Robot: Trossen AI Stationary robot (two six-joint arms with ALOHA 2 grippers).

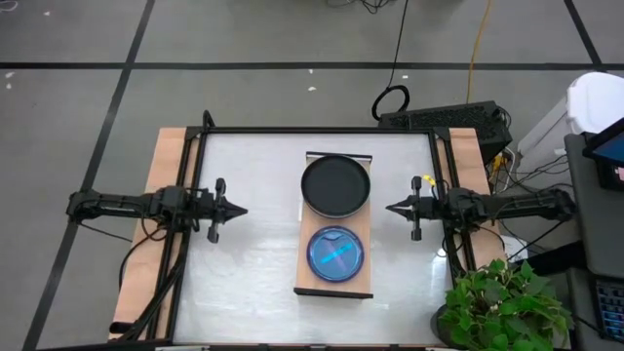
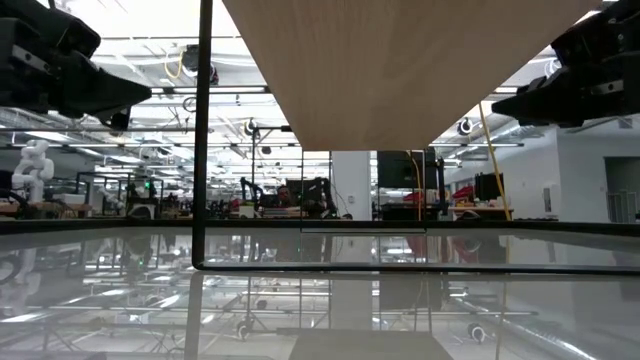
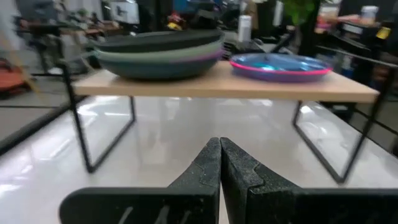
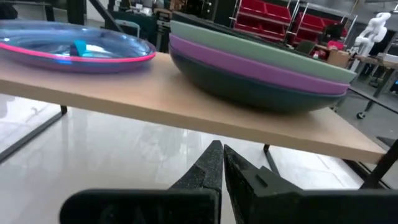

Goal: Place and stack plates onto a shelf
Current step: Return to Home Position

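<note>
Left gripper (image 1: 242,209): pinched closed, empty, 9 o'clock of shelf (image 1: 304,278).
Right gripper (image 1: 390,207): pinched closed too, 3 o'clock.
Big plates (image 1: 335,184): piled on shelf, black on top (12 o'clock end).
Blue plate (image 1: 335,253): 6 o'clock end.

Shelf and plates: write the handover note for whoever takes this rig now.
Left hand: shut, empty, left of the shelf.
Right hand: shut, empty, right of the shelf.
Large stack: black plate on top, sage-green plate and purple plate under it.
Small stack: blue plate on the pink plate.
Done: every plate in view is on the shelf.
Left: probably only parking the arms.
</note>
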